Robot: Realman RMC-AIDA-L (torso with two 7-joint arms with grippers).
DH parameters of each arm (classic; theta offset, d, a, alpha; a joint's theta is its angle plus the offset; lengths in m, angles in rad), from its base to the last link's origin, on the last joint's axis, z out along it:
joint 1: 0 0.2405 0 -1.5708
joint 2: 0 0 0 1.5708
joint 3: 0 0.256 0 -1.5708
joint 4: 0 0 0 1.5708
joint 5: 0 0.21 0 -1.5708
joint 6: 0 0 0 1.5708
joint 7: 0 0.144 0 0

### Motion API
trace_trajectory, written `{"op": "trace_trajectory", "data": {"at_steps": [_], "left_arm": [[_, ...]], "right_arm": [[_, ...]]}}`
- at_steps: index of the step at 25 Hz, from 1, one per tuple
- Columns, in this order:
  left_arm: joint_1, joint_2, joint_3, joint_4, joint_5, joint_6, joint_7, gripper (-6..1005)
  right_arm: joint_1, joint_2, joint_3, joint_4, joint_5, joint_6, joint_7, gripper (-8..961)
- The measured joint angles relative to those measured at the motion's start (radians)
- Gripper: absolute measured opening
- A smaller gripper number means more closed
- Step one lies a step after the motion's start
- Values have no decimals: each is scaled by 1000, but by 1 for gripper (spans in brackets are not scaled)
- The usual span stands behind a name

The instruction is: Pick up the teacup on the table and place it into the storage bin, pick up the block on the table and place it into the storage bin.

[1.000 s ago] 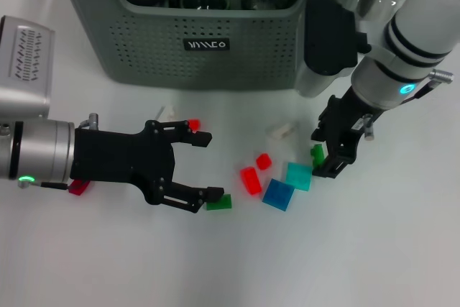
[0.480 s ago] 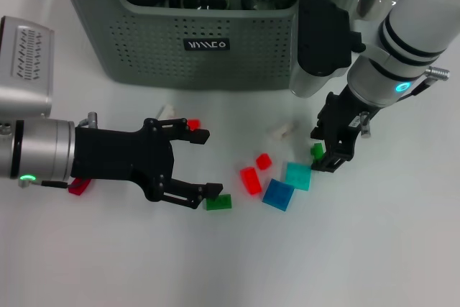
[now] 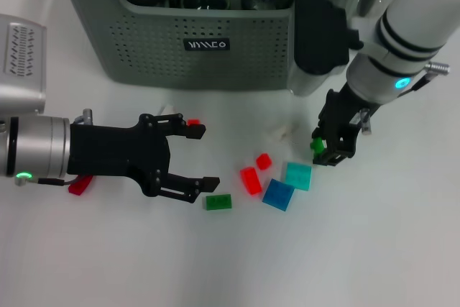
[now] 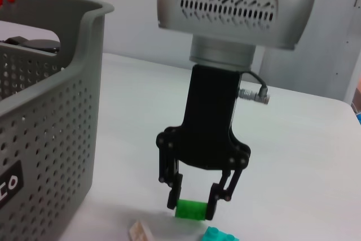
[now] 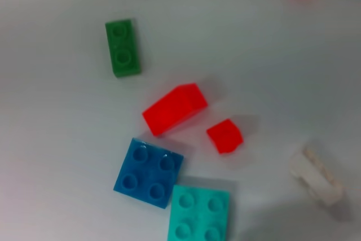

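Observation:
The grey-green perforated storage bin (image 3: 144, 34) stands at the back with dark and glass items inside; its wall also shows in the left wrist view (image 4: 51, 117). My right gripper (image 3: 325, 152) is shut on a small green block (image 3: 317, 146) on the table, in front of the bin's right end. The left wrist view shows this gripper (image 4: 192, 207) clamped on the green block (image 4: 190, 209). My left gripper (image 3: 203, 156) is open and empty, low over the table at the left. No teacup shows on the table.
Loose blocks lie between the grippers: a green brick (image 3: 218, 202), two red ones (image 3: 250, 180), a blue one (image 3: 278, 194), a teal one (image 3: 297, 175) and a white one (image 3: 282, 132). A small red block (image 3: 192, 123) lies by the left gripper's fingertip.
My right gripper has closed on the small green block. My left gripper has barely moved.

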Motion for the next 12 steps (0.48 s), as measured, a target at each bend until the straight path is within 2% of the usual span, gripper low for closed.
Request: {"op": "trace_trajectory", "data": {"at_steps": [5,9,12], "left_arm": [[3,1,0,1,5,6,-1,919],[12,2,0,1,9,6,1,919],[19,2,0,-1,9,3,4,919]], "right_arm": [[-25,-6,59,-167,-5,-147,27,464],[-24,-6,188,-347,8,-325,29,477],[14,-8,298,-436,89,-436,29,487]]}}
